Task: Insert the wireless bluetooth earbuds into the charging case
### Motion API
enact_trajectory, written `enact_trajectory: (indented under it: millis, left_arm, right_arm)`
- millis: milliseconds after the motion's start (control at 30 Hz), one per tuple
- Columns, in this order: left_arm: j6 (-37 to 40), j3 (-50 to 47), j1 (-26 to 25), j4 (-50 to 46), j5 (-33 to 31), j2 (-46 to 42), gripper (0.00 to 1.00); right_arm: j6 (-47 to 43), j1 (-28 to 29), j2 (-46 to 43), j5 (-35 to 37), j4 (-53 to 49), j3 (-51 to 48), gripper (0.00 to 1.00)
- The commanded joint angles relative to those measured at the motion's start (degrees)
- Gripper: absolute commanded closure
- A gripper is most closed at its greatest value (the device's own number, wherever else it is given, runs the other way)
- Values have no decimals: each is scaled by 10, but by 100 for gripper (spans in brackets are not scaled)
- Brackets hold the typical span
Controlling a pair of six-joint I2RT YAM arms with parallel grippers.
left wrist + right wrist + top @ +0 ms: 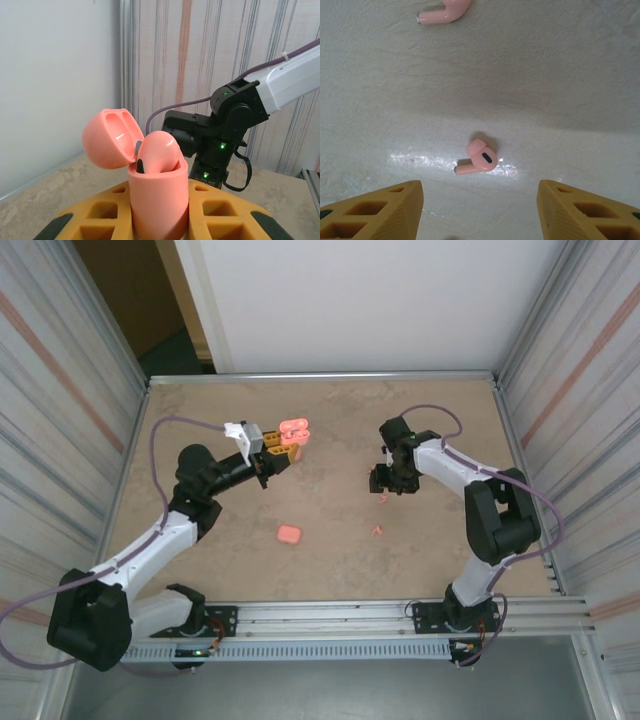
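Note:
My left gripper (278, 453) is shut on a pink charging case (160, 200), holding it upright above the table at the back centre. The case's lid (110, 137) is flipped open and one pink earbud (160, 147) sits in the case. My right gripper (480, 205) is open, its yellow fingers (380, 210) either side of a loose earbud (479, 157) that lies on the table a little ahead of them, untouched. A second loose earbud (445, 12) lies farther off. From above, the right gripper (383, 483) hangs low over one earbud (383, 498), with the other earbud (377, 531) nearer the front.
A closed pink case (289, 534) lies on the table (330, 570) in the front middle. Corrugated metal walls (60, 390) close in both sides and a white panel stands at the back. The right arm (225, 130) faces the held case from across the table.

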Motion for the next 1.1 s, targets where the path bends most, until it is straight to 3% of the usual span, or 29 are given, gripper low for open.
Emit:
enact_trajectory:
  millis: [0,1067]
  left_arm:
    - [14,13,-2,-1,-6,-15,100]
    - [19,8,-2,-16,-13,-26,100]
  right_arm:
    - [-10,3,17,12,-14,22,40]
    - [-27,36,99,71,-60,55,46]
